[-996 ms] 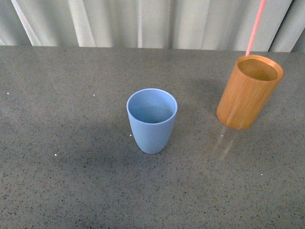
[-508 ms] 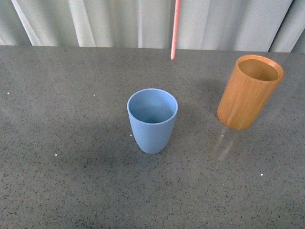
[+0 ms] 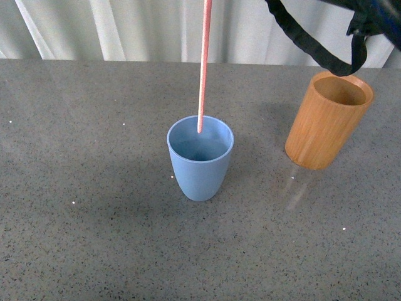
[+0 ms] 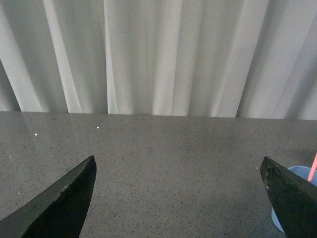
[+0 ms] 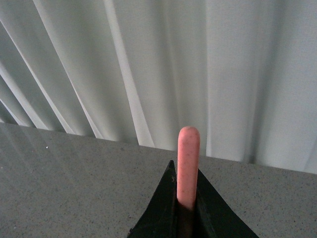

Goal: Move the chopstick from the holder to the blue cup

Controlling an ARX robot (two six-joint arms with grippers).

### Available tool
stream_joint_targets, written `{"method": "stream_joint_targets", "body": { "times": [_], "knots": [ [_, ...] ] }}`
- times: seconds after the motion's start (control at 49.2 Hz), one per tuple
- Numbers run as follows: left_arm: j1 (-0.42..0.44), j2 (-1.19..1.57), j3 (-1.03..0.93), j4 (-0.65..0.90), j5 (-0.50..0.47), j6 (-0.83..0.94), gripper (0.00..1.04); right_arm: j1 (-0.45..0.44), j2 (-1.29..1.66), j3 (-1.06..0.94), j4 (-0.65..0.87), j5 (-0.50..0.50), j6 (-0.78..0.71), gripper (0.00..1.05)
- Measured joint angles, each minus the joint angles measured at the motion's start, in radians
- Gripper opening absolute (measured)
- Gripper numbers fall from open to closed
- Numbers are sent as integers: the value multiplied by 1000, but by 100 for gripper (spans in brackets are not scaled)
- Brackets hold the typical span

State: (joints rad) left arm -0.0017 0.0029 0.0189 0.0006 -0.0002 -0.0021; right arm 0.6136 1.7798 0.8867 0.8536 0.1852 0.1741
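Fingers (image 5: 158, 213) of the right pincer (image 5: 187, 196) are closed tight on the chopstick (image 5: 188, 158). The dark tips meet around the pinkish shaft, and its rounded end stands out beyond them. Straight below this pincer, in the front view, the chopstick (image 3: 203, 69) hangs nearly upright, leaning only a little. Its lower tip sits inside the outline of the blue cup's (image 3: 200, 169) mouth. Whether the tip reaches the cup's floor cannot be told. The pincer itself is out of the front view above, where only a dark strap (image 3: 301, 41) and a bit of the arm (image 3: 379, 12) show.

Further out on the right pincer's own side, the holder (image 3: 326, 125) stands upright on the grey speckled table (image 3: 94, 238), well apart from the cup. No stick shows in it.

The left pincer (image 4: 177, 159) is spread wide, its two dark fingers (image 4: 64, 198) far apart with nothing between them but bare tabletop. Just beyond its inner finger, the rim of the blue cup (image 4: 299, 171) peeps out with a sliver of the chopstick (image 4: 313, 168) above it.

Past both pincers a pale pleated curtain (image 3: 125, 31) closes off the far edge of the table.
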Motion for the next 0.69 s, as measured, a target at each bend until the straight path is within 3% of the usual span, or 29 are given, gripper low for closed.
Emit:
{"method": "stream_joint_targets", "body": {
  "times": [0.244, 0.508, 0.691],
  "knots": [
    [0, 0, 0, 0, 0, 0, 98, 6, 29, -14, 8, -3, 15, 4],
    [0, 0, 0, 0, 0, 0, 98, 14, 34, -21, -5, -11, 26, 48],
    [0, 0, 0, 0, 0, 0, 98, -15, -33, -28, -27, -4, 16, 87]
  ]
}}
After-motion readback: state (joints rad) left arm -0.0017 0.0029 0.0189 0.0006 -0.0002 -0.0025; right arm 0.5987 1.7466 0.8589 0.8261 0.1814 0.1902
